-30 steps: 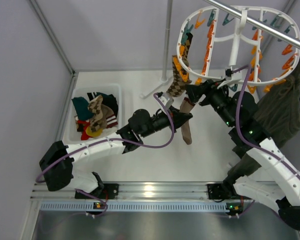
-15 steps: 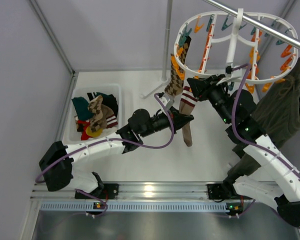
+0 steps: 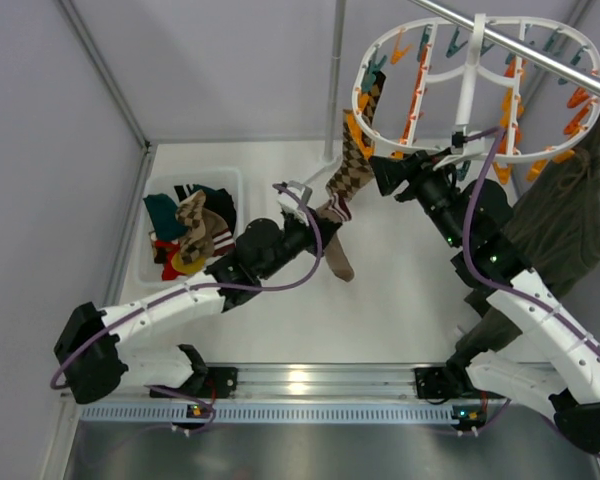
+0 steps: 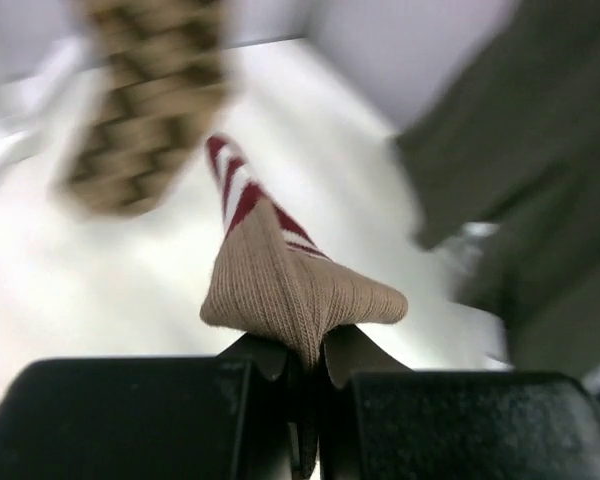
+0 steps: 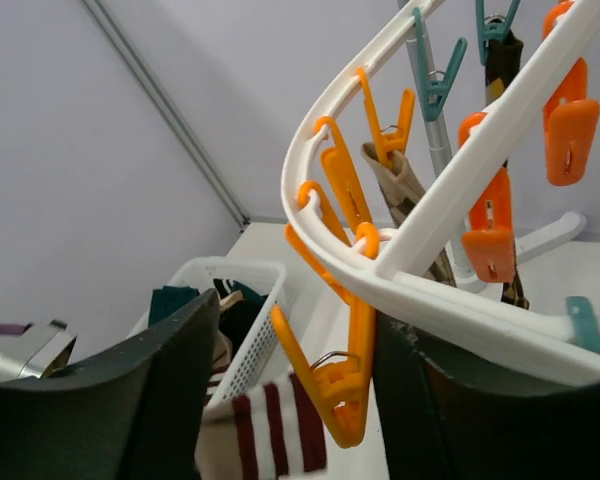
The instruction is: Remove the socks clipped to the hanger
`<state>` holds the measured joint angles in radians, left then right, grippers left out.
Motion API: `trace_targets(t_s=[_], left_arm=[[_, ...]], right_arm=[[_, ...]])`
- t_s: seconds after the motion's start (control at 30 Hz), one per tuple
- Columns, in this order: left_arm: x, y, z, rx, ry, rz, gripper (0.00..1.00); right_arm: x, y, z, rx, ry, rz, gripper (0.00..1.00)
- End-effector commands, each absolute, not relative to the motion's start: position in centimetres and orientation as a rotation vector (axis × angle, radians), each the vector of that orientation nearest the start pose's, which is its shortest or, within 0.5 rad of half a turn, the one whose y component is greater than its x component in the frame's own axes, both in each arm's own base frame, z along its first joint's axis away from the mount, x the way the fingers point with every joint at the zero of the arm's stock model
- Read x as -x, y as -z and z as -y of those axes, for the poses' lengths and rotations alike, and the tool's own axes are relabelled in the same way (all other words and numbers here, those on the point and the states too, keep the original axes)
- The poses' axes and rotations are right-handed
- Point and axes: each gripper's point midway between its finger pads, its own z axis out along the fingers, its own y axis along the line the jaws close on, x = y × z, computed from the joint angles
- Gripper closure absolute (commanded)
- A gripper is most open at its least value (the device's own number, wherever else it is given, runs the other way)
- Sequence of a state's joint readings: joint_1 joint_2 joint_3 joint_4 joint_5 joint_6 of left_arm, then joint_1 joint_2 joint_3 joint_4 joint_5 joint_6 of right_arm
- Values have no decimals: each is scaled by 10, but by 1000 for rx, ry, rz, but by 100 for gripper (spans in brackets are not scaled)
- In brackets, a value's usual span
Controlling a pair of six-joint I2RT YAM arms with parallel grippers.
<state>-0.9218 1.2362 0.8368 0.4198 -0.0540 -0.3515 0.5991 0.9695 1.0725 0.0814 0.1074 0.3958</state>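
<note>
Currently on your left gripper [image 4: 305, 350]: one tan sock [image 4: 285, 290] with red and white stripes, pinched tight at a fold between both fingers. Seen from above, it dangles free below the fingers, off the hanger [image 3: 467, 90] and apart from every clip.

Your right gripper [image 5: 292, 345]: fingers spread, grasping nothing. One orange clip [image 5: 330, 385] hangs in the gap between them, just under the frame's white rim. From above, you will find this gripper beneath the hanger's left side.

Argyle sock [image 3: 355, 168]: one, brown and tan, clipped at the hanger's left rim and hanging straight down, its lower end just beside your left gripper.

Basket [image 3: 195, 178]: white, on the table at the left, well apart from the hanger. It holds the loose socks [image 3: 190, 230], teal and argyle among them.

Metal rail [image 3: 540, 62]: carries the hanger's hook.

Dark green garment [image 3: 565, 215]: hangs at the right, beside the hanger.
</note>
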Motion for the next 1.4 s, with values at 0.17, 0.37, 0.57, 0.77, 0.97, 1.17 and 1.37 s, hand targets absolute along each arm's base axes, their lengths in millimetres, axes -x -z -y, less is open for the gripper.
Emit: trace_targets(t_s=[0.17,0.37,0.57,0.77,0.97,1.17,1.37], left_arm=[[-319,-249,174,115,361,-1894,100],[-332,-260,77,332,66,-1967,98],[-349,-311,13,416,-106,-1947,93],[-372,-313,-42,394,-365,-2078,89],[-397,-240,-39,326,-357,-2303,87],[-408,-152,-18,303,-258,-2536,82],[-409,-115,-21,338,-311,-2618,63]], right_arm=[[-290,-441,-201,60,-792,-1375,1],[-273,-424,-202,93,-844,-1396,0],[-245,-403,-198,129,-905,-1422,1],[-221,-379,-189,135,-947,-1436,1],[-205,-383,-186,201,-948,-1433,1],[-200,-400,-181,226,-921,-1401,0],[-213,-400,-168,144,-842,-1445,1]])
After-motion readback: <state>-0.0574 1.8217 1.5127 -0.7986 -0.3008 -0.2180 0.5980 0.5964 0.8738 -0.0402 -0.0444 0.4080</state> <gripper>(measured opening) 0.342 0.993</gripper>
